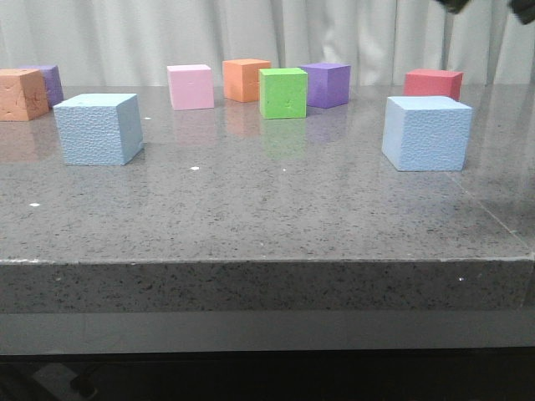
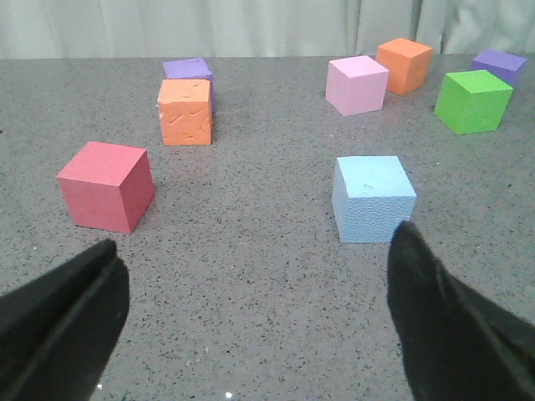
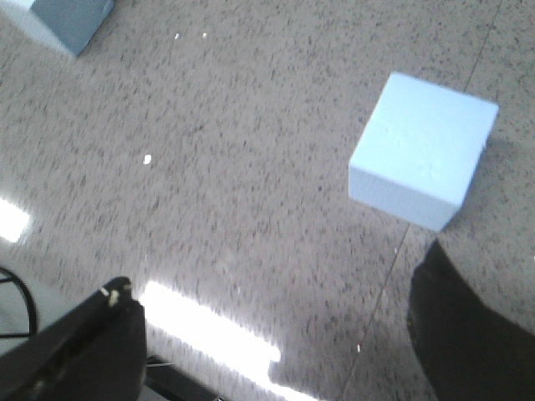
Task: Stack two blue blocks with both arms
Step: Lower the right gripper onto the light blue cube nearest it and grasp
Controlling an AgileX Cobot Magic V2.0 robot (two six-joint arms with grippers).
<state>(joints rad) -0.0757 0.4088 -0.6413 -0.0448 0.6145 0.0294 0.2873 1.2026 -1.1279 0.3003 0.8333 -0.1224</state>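
Two blue blocks (image 1: 99, 128) (image 1: 426, 132): light pebbled foam, probably compressible, so pinch opposite flat sides; left gripper (image 2: 251, 322) and right gripper (image 3: 276, 338) spread, empty.

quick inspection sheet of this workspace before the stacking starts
surface: grey speckled stone table, small white flecks.
job's things: left blue block and right blue block, far apart, both on the table, unstacked.
clutter: pink, green, red, two orange and two purple cubes at the back; another red cube in the left wrist view.
grippers: left gripper open, empty; right gripper open, empty.
cables: thin dark loop at the right wrist view's edge.
surroundings: pale curtain behind.
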